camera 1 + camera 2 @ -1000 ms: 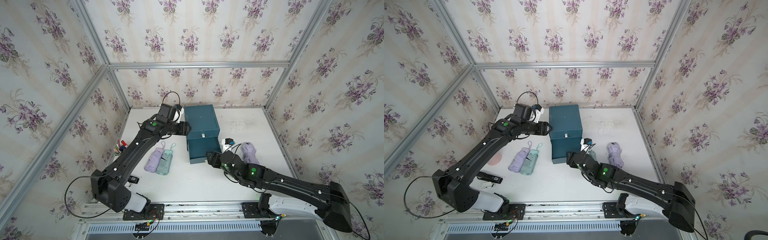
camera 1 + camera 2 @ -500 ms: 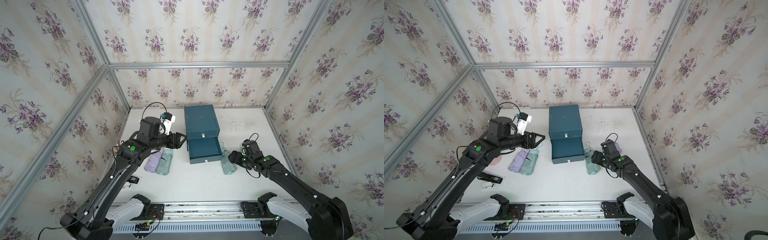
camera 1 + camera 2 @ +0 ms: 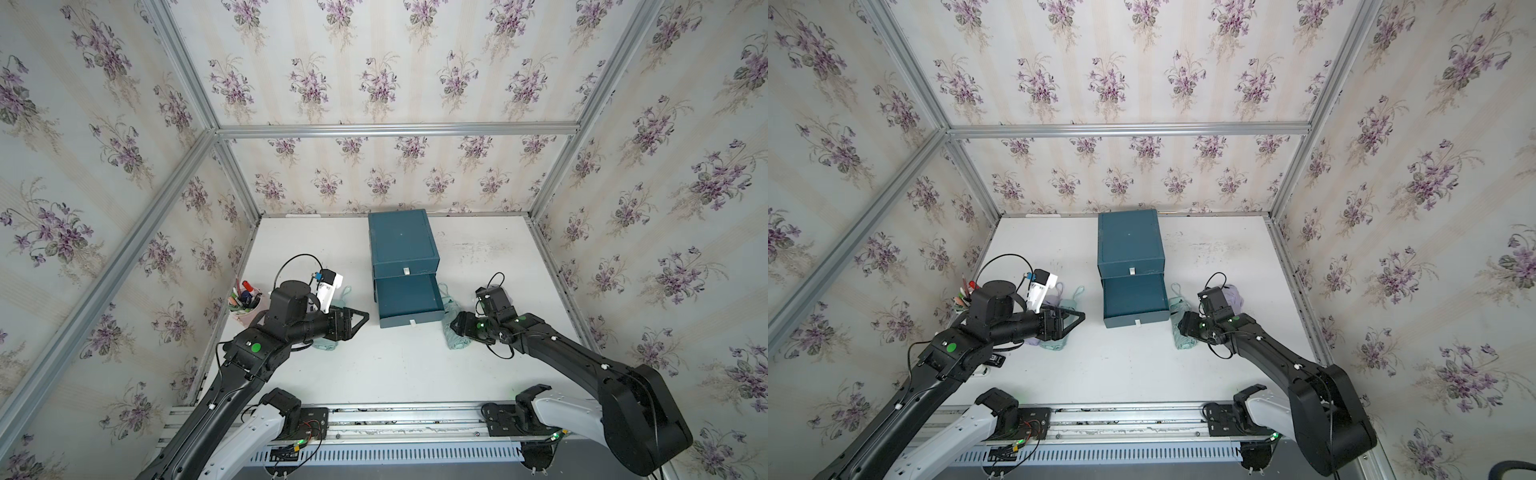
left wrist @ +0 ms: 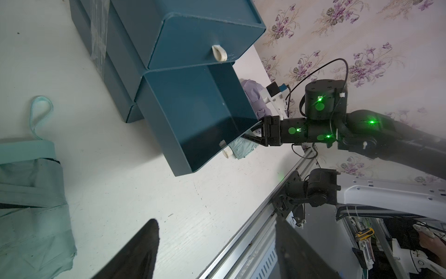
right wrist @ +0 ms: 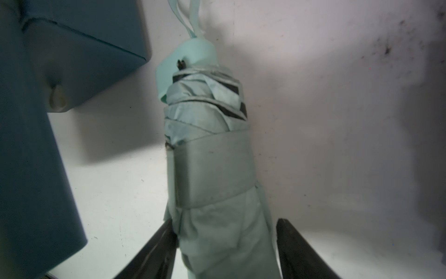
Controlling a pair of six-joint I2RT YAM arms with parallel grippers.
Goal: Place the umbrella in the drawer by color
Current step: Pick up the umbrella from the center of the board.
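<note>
Umbrellas: four counted, two mint and two purple, all folded and lying on the worktop [image 3: 395, 374], none in a drawer. The right mint umbrella [image 5: 212, 169] lies just beside the open drawer [image 3: 407, 297], on its right, strap toward the rear wall. The right purple umbrella [image 3: 1235, 296] lies further right, partly hidden behind the right arm. The left mint umbrella [image 3: 326, 345] and left purple umbrella [image 3: 1054, 300] lie side by side left of the cabinet [image 3: 401, 239], under the left arm.

Right arm reaches low from the front rail. The right gripper [image 5: 224, 244] straddles the right mint umbrella's lower end. One finger touches the fabric and the other sits just beside it; a firm grip cannot be confirmed.

Left arm rises from the front rail, wrist bent level, pointing toward the cabinet. The left gripper [image 3: 360, 320] hangs over the left pair, jaws wide apart, empty.

Drawers: three. The upper drawer [image 3: 405, 262] is shut; the open drawer is empty. One pen cup [image 3: 246, 303] stands at the left wall.
</note>
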